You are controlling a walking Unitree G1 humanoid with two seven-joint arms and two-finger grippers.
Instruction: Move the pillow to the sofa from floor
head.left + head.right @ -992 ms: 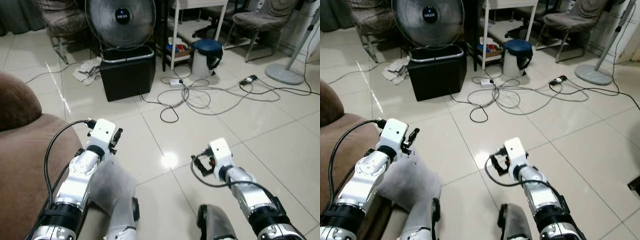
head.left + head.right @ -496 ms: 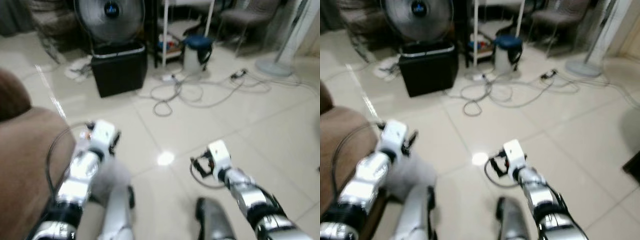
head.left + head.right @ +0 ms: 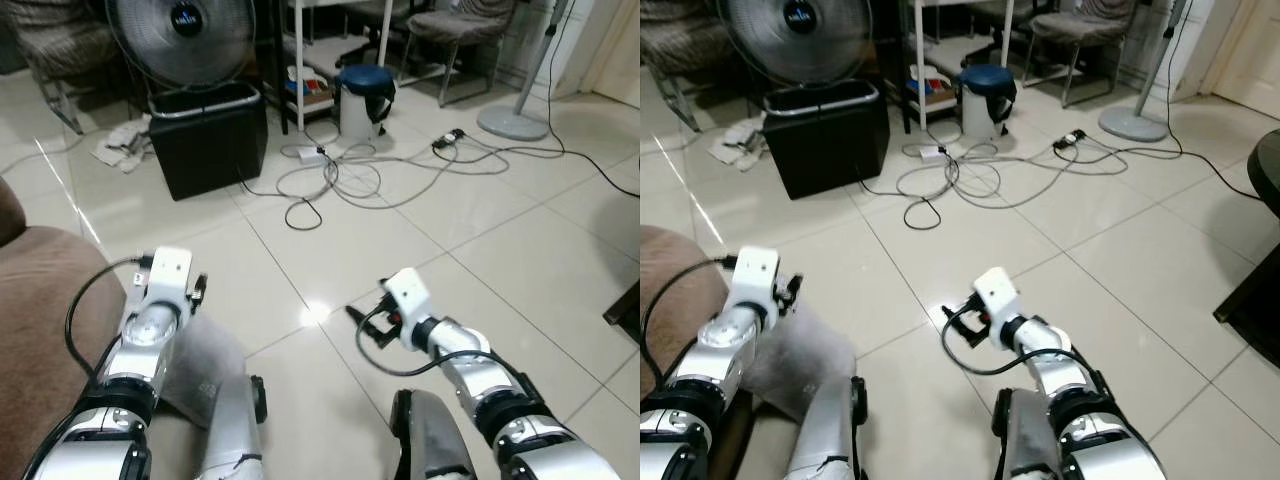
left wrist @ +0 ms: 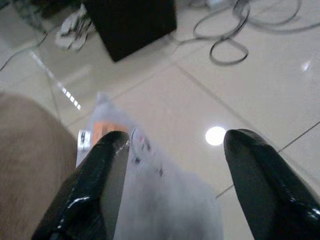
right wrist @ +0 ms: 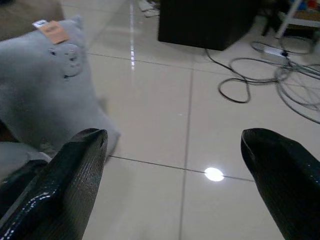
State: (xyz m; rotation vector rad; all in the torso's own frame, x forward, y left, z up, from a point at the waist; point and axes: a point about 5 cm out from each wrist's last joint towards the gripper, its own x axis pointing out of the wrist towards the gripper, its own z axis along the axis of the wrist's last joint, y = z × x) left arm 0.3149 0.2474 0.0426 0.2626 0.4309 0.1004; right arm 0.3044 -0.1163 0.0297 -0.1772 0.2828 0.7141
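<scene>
The pillow point(image 5: 50, 95) is grey and soft, with an orange tag at one corner. It stands on the floor point(image 3: 480, 250), propped against the brown sofa point(image 3: 40, 310) at the near left, tucked in by the robot's left leg. So it is already right beside where it has to go; it only needs lifting up and over onto the seat.

The left gripper point(image 4: 175, 180) hangs just above the pillow, fingers point(image 4: 100, 180) spread wide. One finger is over the pillow's tagged edge, the other out over bare tile. I'd guess it is held that way to straddle the pillow before closing. It grips nothing yet.

The right gripper point(image 5: 175, 175) is held out low over the tiles to the right, also spread wide and holding nothing, pointing ahead over bare tiles with the pillow off to its left, as if ready to help from the other side.

Further off are a black box point(image 3: 205, 135) with a fan point(image 3: 180, 35) behind it and loose cables point(image 3: 350, 180), all well apart from the pillow and not in the way.
</scene>
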